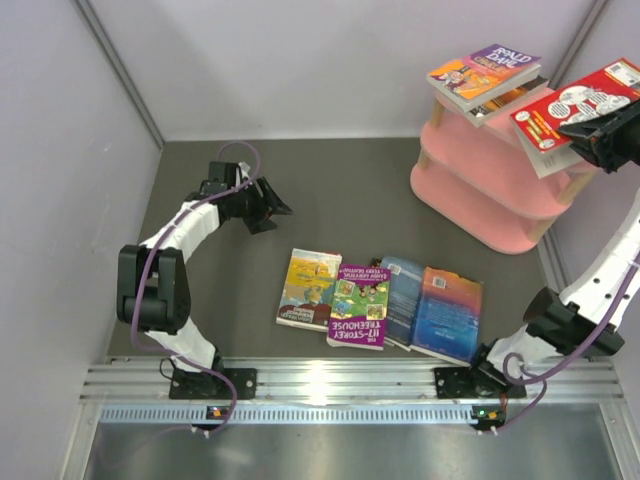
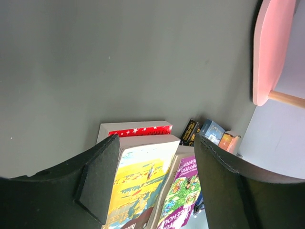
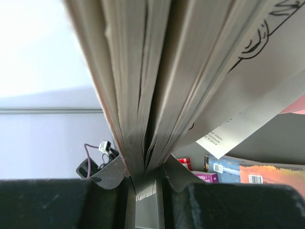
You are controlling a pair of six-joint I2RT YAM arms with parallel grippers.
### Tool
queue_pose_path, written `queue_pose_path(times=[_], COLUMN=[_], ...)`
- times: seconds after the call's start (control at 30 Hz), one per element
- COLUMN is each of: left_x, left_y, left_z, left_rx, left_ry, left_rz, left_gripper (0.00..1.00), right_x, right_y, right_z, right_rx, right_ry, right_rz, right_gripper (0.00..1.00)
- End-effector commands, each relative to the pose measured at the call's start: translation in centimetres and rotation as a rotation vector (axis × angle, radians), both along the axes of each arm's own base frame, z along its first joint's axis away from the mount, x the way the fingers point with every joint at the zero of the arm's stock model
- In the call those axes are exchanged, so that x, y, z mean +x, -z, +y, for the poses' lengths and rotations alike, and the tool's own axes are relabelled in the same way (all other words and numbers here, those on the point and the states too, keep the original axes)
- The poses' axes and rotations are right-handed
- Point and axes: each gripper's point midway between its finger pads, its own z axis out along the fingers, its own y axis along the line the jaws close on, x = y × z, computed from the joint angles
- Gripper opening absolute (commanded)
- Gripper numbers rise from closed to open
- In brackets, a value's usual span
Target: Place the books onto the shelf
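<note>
at least 5 books lie flat in a row on the dark table [image 1: 330, 190], close to the arm bases: a yellow book [image 1: 308, 288] on the left with a red one under it, then the treehouse book [image 1: 358, 305] with its purple and green cover, then a darker blue book [image 1: 402, 295] and a brighter blue book [image 1: 447, 313], each one overlapping its neighbour a little. the pink shelf [image 1: 480, 160] stands at the far right corner of the table, well apart from this row. on its top board lies the roald dahl book [image 1: 485, 72], and 1 more book shows under it. the right gripper [image 1: 600, 135] is raised beside the right end of the top board, and its fingers are clamped on another red book [image 1: 575, 105], which is tilted with the cover up; the right wrist view shows the page edges pinched between the 2 fingers [image 3: 114, 174]. whether this book touches the shelf, i cannot tell. the left gripper [image 1: 272, 210] hovers over the bare table beyond the row, with its fingers [image 2: 97, 176] standing apart and nothing between them; the left wrist view looks past them to the yellow book
</note>
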Motion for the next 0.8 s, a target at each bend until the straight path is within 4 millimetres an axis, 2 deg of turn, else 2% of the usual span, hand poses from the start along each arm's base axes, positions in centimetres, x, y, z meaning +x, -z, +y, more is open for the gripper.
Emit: queue_pose_path(times=[0.0, 0.3, 0.6, 0.67, 0.73, 0.77], left_x=[0.0, -0.2, -0.2, -0.2, -0.3, -0.3], left_y=[-2.2, -1.9, -1.6, -1.7, -1.6, -1.5], left_z=[-0.4, -0.1, -0.1, 0.0, 0.1, 0.2], left_rx=[-0.032, -0.015, -0.025, -0.020, -0.014, -0.007], left_ry=[0.021, 0.016, -0.004, -0.008, -0.010, -0.014], left_rz=[-0.074, -0.068, -0.064, -0.066, -0.065, -0.060], left_gripper=[0.69, 0.68, 0.68, 0.68, 0.68, 0.68], right_x=[-1.0, 1.4, 4.0, 4.2, 4.1, 3.9], right_y=[0.7, 4.4, 5.7, 6.1, 6.3, 6.4], right_z=[-0.8, -3.0, -4.9, -5.0, -5.1, -5.1], right_rx=[0.041, 0.120, 0.142, 0.148, 0.145, 0.131], right_ry=[-0.017, -0.044, -0.075, -0.085, -0.086, -0.090], right_rz=[0.024, 0.117, 0.124, 0.130, 0.141, 0.142], right_gripper=[0.00, 0.00, 0.01, 0.07, 0.22, 0.35])
